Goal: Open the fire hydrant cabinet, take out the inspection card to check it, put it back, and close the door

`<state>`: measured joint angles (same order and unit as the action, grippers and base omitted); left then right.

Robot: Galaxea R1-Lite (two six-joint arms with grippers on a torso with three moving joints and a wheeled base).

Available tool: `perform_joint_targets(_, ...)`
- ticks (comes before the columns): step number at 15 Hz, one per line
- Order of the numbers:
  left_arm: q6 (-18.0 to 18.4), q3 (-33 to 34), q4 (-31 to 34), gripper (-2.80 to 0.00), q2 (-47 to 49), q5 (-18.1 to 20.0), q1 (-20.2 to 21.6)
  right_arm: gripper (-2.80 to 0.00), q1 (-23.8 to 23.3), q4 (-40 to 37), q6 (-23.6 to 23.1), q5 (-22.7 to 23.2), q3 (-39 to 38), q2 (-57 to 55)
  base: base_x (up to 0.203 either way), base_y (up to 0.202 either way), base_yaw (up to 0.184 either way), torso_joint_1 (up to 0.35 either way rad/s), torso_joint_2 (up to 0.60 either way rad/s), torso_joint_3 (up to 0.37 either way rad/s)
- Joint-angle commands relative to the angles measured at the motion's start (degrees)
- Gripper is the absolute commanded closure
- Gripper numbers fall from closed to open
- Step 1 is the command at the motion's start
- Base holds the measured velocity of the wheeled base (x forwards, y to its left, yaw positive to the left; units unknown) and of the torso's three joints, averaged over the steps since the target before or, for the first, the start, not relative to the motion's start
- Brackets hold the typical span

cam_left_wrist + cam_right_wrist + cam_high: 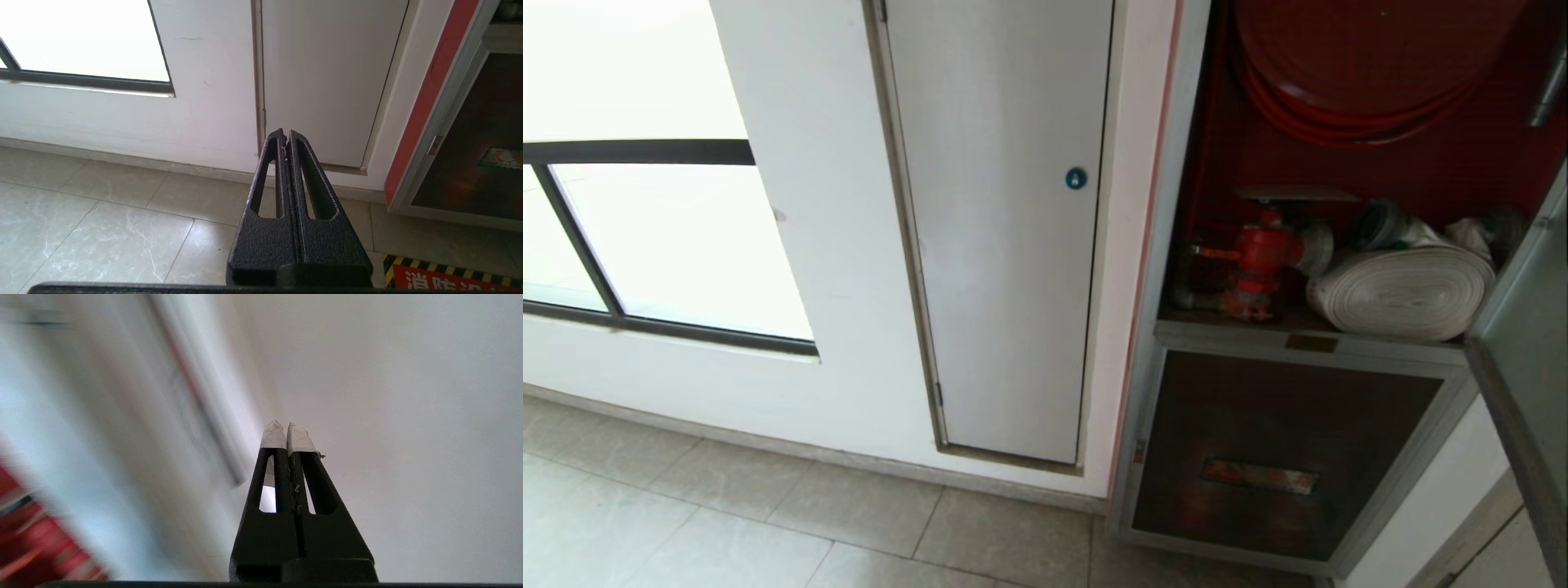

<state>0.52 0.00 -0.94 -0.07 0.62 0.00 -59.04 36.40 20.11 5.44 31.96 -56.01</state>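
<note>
With its white-taped fingertips pressed together on nothing, the right gripper [286, 428] faces a blurred pale surface. Left gripper [284, 134] likewise clenched and empty, low over the floor tiles [110, 228] before the grey-white door [1005, 245]. Fire hydrant cabinet [1168, 245] stands open at right: red valve [1258, 261], rolled white hose [1405, 290] inside. Its door [1523, 351] is swung out at the right edge.

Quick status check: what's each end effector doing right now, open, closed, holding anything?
Left end effector: closed, holding nothing, low over the floor tiles.
Right end effector: closed, holding nothing, facing a pale surface.
</note>
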Motion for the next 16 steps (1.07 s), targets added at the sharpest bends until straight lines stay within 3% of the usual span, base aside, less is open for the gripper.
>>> perform_joint_targets(1, 0.0, 0.4, 0.0, 0.00, 0.1, 0.0, 0.0, 0.00, 4.7, -1.2, 0.1, 0.6, 0.3, 1.8, 0.000, 0.000, 0.000, 0.000, 0.00, 0.000)
perform_joint_targets(3, 0.0, 0.4, 0.0, 0.00, 0.1, 0.0, 0.0, 0.00, 9.8, -1.7, 0.1, 1.3, 0.6, 2.5, 0.000, 0.000, 0.000, 0.000, 0.00, 0.000)
perform_joint_targets(6, 0.0, 0.4, 0.0, 0.00, 0.1, 0.0, 0.0, 0.00, 22.4, -1.9, 0.2, 1.5, 1.8, 2.7, 0.000, 0.000, 0.000, 0.000, 0.00, 0.000)
perform_joint_targets(9, 0.0, 0.4, 0.0, 0.00, 0.1, 0.0, 0.0, 0.00, 31.1, -4.0, 0.2, 3.1, 6.1, 2.1, 0.000, 0.000, 0.000, 0.000, 0.00, 0.000)
perform_joint_targets(13, 0.0, 0.4, 0.0, 0.00, 0.1, 0.0, 0.0, 0.00, 35.2, -6.9, 0.9, 10.2, 11.4, -2.4, 0.000, 0.000, 0.000, 0.000, 0.00, 0.000)
perform_joint_targets(16, 0.0, 0.4, 0.0, 0.00, 0.1, 0.0, 0.0, 0.00, 36.6, -7.0, 2.5, 18.3, 13.1, -5.4, 0.000, 0.000, 0.000, 0.000, 0.00, 0.000)
